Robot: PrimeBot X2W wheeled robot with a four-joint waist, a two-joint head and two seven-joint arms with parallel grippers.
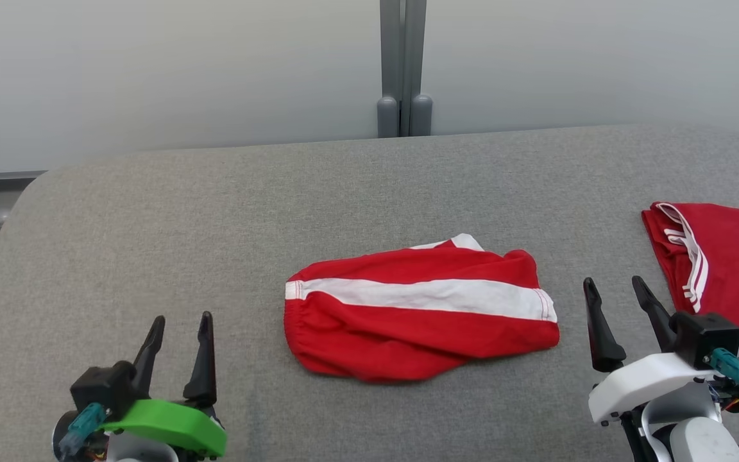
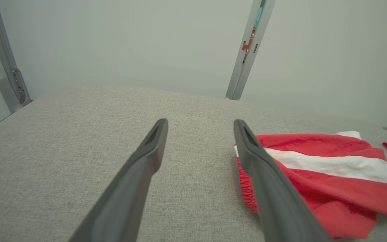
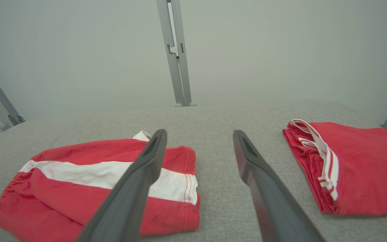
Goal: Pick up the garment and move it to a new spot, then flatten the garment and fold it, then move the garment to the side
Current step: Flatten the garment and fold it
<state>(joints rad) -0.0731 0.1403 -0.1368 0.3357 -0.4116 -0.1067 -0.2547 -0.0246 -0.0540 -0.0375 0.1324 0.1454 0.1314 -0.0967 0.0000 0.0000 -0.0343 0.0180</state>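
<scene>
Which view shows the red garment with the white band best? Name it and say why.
Head view: the whole garment lies unobstructed on the grey surface. In the left wrist view a finger covers one end; in the right wrist view a finger crosses it.

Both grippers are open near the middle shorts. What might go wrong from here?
The red-and-white shorts lie crumpled in layers; a pinch might catch only the top layer and lift it lopsided. The folded red garment lies just beyond the right gripper; a wide swing might snag it.
</scene>
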